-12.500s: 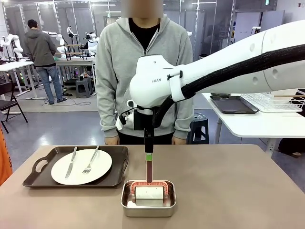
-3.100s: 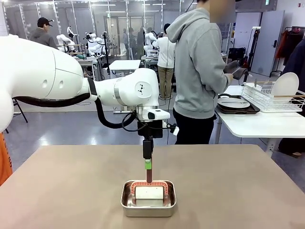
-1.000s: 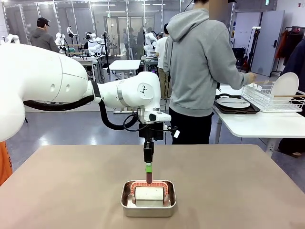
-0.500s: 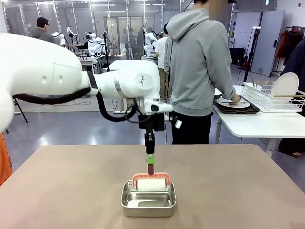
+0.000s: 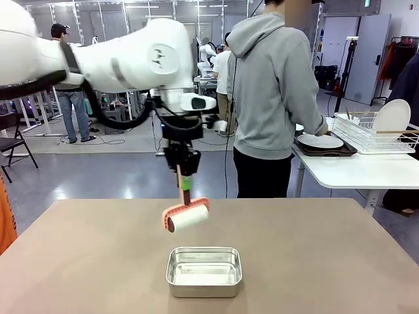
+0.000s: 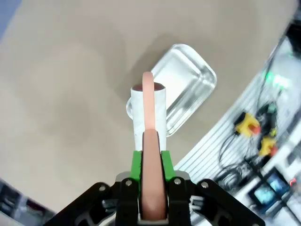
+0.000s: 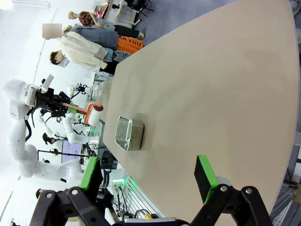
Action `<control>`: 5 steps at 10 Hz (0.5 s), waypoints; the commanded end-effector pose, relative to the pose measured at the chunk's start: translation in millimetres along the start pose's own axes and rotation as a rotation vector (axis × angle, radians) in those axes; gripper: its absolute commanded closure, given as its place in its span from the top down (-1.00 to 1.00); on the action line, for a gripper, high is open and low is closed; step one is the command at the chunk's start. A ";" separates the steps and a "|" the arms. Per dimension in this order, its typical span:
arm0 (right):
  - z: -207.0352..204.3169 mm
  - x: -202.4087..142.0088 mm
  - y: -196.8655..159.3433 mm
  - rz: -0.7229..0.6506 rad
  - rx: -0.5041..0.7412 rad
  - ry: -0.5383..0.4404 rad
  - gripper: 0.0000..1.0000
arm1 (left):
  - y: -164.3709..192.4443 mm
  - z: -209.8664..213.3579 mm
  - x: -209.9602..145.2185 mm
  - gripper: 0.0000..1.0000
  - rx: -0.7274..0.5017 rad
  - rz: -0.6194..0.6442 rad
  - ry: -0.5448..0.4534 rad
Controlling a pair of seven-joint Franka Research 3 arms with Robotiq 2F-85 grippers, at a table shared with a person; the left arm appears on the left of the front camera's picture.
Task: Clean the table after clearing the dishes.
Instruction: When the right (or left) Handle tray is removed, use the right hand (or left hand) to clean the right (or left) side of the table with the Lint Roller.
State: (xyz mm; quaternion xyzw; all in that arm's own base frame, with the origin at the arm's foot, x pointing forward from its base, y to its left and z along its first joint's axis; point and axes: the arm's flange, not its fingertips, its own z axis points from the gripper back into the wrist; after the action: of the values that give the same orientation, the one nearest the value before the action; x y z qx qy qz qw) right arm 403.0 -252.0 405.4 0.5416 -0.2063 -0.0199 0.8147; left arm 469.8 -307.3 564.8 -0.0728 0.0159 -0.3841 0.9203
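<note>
Left gripper [image 5: 186,176] clamped on pink-handled white cylindrical roller [image 5: 188,218], mid-frame, up-left of shiny rectangular steel pan [image 5: 204,271]; I'd lower it flat onto tan matte table [image 5: 327,248], rolling evenly.

left gripper [image 6: 152,165] clamped on pink-handled white roller [image 6: 148,110], roller over near edge of steel pan [image 6: 190,87], tan table [image 6: 61,94] below

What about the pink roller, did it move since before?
Yes. The roller rose out of the steel pan, which stayed put, and hangs above it, leftward, in the left gripper.
</note>
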 end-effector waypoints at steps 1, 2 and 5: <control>0.6 -0.8 2.7 0.013 0.009 -0.002 1.00 | 26.1 -15.9 -70.4 -0.83 0.080 0.427 -0.208; 0.6 -0.8 2.7 0.013 0.009 -0.002 1.00 | 43.2 -18.6 -94.8 -0.83 0.076 0.522 -0.286; 0.6 -0.8 2.7 0.013 0.009 -0.002 1.00 | 72.1 -29.0 -116.1 -0.83 0.029 0.540 -0.371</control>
State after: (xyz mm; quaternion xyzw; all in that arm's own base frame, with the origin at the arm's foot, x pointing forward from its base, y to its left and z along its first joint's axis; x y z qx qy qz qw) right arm 402.9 -252.0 405.4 0.5418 -0.2063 -0.0199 0.8146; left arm 444.1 -165.5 527.5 -0.1198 -0.1141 -0.0867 0.9824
